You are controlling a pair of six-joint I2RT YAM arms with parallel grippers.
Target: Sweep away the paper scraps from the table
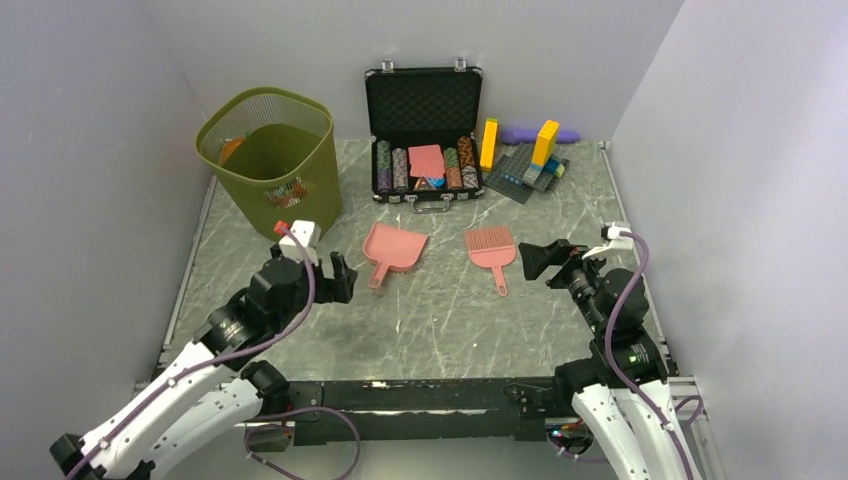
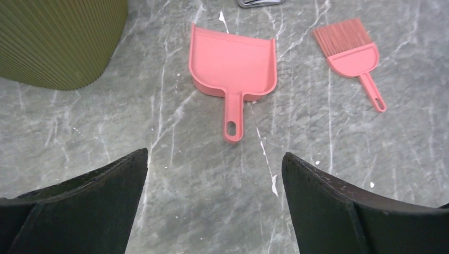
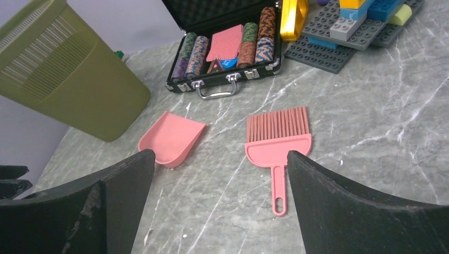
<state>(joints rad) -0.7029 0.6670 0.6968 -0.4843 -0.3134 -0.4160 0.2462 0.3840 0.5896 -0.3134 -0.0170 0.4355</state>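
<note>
Left pincer point(image 1: 338, 275) is being held above the table point(image 1: 440, 320) on its left side, with the jaws wide apart and nothing between them. In its wrist view the two black fingers point(image 2: 106, 196) are being seen at the lower corners, with bare marbled surface between them. A pink dustpan point(image 2: 233, 63) is being shown lying flat beyond, its handle pointed back toward the pincer.

Right pincer point(image 1: 535, 262) is likewise being held spread open and empty on the right side of the table, aimed toward the middle. A pink brush point(image 1: 491, 246) is being shown lying flat just ahead of it, bristles toward the far wall and handle toward the near edge. Dustpan and brush are being shown side by side but apart, and neither is being touched by a pincer.

An olive mesh bin point(image 1: 315, 185) is being shown standing upright at the far left, beyond the dustpan. Small bits of mixed colour, taken to be the paper scraps point(image 1: 283, 190), are being glimpsed through the upper part of its mesh wall. They are too small for more to be told.

At the far edge an open black case point(image 1: 424, 100) of stacked chips point(image 1: 400, 168) is being shown, with yellow and blue bricks point(image 1: 535, 160) on a grey plate just to its right.
</note>
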